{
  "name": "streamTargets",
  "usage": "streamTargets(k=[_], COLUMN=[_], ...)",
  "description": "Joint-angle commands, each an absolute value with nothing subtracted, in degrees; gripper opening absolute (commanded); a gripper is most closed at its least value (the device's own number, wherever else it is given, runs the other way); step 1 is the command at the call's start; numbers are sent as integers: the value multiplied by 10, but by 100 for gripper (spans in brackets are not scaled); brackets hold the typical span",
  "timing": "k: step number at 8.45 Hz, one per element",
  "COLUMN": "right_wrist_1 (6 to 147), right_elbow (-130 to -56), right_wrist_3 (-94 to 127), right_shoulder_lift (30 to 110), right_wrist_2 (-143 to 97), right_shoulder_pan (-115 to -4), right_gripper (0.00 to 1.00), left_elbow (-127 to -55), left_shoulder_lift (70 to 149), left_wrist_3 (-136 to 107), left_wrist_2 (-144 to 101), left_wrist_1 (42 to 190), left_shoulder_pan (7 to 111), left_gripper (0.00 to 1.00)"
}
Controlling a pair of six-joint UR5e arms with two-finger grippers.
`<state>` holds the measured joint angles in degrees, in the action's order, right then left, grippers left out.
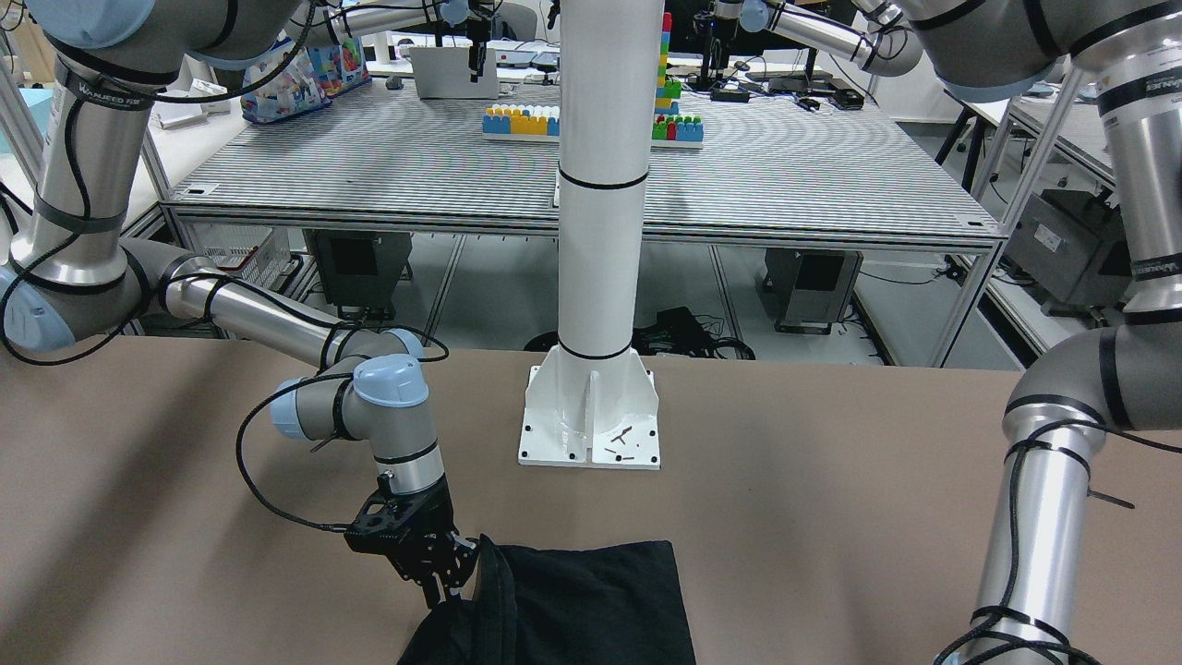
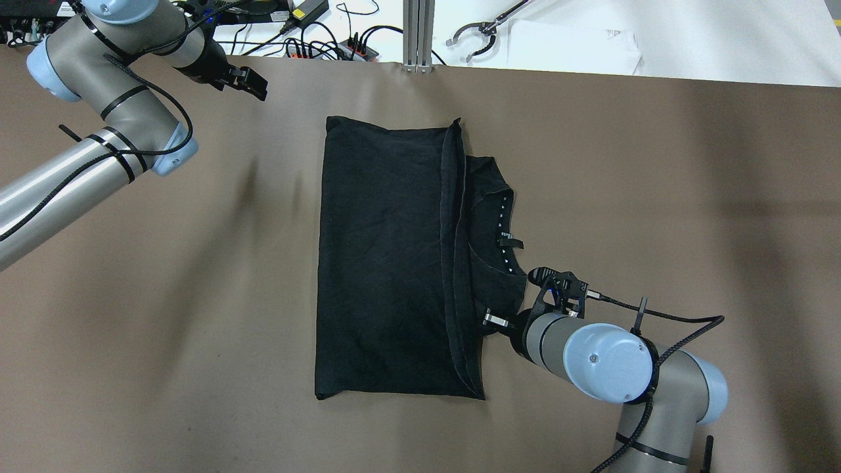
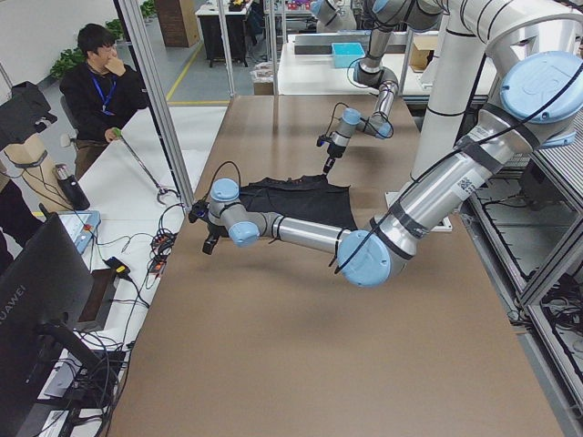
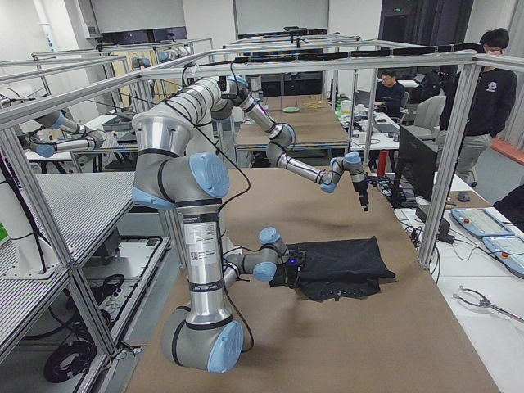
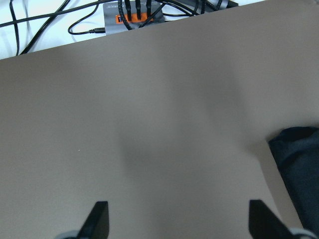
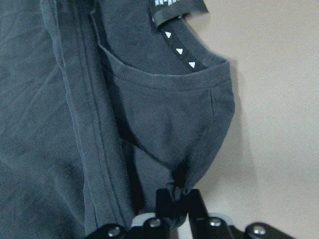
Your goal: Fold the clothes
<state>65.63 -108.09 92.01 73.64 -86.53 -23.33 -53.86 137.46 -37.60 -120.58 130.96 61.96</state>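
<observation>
Garment [image 2: 387, 263] looks half-folded, collar section [image 2: 502, 230] beside the fold yet to go; right end effector [image 6: 174, 198] clamped on its edge, left end effector [image 5: 178, 221] apart, well clear.

I see a white pillar [image 1: 600, 185] on the brown table [image 1: 831, 462], and coloured blocks [image 1: 522, 121] on the grey table [image 1: 785, 166] behind.

My black garment [image 2: 387, 263] lies flat at the centre of the overhead view, folded into a tall rectangle with hemmed edges down its right side, its white-dotted collar part poking out to the right, where my right claw [image 6: 180, 196] pinches a small bunch.
</observation>
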Motion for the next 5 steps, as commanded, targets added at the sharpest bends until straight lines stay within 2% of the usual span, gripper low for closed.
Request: streamTargets(k=[1, 4, 5], right_wrist_1=[735, 842, 854], right_elbow=[-1084, -1071, -1038], right_wrist_3=[890, 839, 823], right_shoulder_lift=[691, 615, 591], right_wrist_2=[-873, -870, -870], right_shoulder_pan=[-241, -244, -245], right_gripper=[94, 95, 95], left_elbow=[-539, -539, -547], left_shoulder_lift=[1375, 1374, 1366], left_wrist_3=[-375, -374, -374], left_wrist_2=[-1206, -1206, -1206], left_wrist_1=[1310, 1310, 1310], left_shoulder_pan=[619, 614, 609], left_gripper=[100, 100, 100])
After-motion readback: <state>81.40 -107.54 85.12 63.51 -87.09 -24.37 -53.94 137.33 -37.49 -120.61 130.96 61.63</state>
